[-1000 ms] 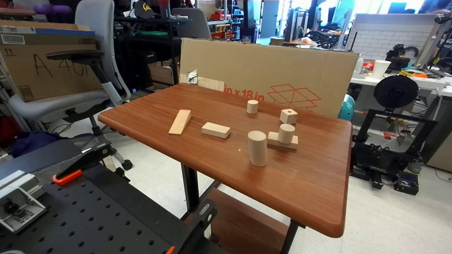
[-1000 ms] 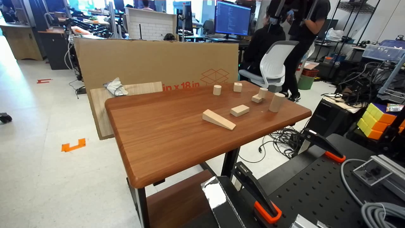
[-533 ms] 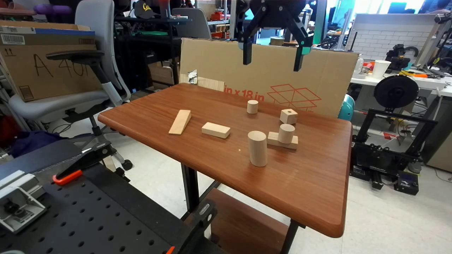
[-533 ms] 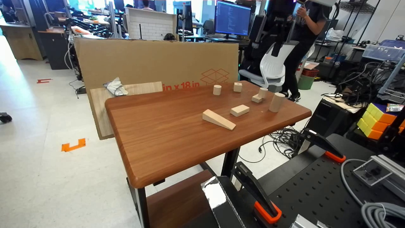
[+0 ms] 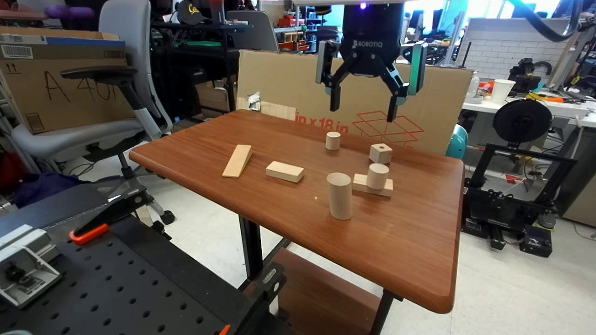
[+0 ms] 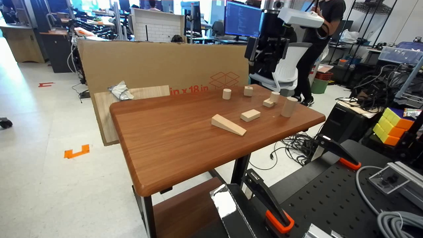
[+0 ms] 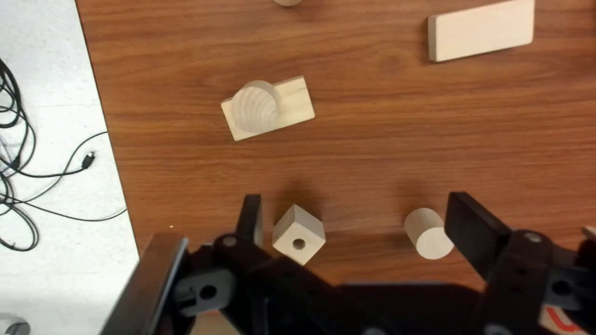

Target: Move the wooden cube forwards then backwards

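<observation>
Over the brown desk point(image 5: 288, 149), the gripper point(image 5: 362, 115) hangs lower, fingers wide apart and holding nothing, so the descent towards the wooden cube point(image 5: 380, 154) is probably under way. Compared with half a second ago, more of the gripper shows in both exterior views; the cube sits unmoved on the desk, below the fingers and untouched.

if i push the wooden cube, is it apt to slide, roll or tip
The wooden cube will probably slide rather than roll, given its flat faces. Its squat shape makes tipping unlikely. Unpainted wood suggests it's stiff.
</observation>
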`<action>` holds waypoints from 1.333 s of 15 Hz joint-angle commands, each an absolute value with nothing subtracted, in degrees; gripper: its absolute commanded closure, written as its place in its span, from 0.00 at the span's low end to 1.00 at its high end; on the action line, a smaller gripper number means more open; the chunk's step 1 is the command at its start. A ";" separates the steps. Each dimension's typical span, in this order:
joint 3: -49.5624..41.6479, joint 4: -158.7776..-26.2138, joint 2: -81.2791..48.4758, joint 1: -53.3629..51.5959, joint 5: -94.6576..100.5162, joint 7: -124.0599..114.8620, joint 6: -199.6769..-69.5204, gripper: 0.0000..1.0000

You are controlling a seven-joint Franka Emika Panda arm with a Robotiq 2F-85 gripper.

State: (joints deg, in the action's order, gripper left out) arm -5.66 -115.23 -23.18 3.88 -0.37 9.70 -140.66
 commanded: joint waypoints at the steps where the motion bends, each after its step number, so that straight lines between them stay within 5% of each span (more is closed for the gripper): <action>1: -5.28 -109.14 -27.90 5.70 -0.91 6.40 -140.95 0.00; 20: -8.68 -102.19 -38.55 3.79 -0.75 -14.71 -148.07 0.00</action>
State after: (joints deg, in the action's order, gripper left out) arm -8.08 -103.97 -36.80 4.83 -0.29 -13.06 -147.69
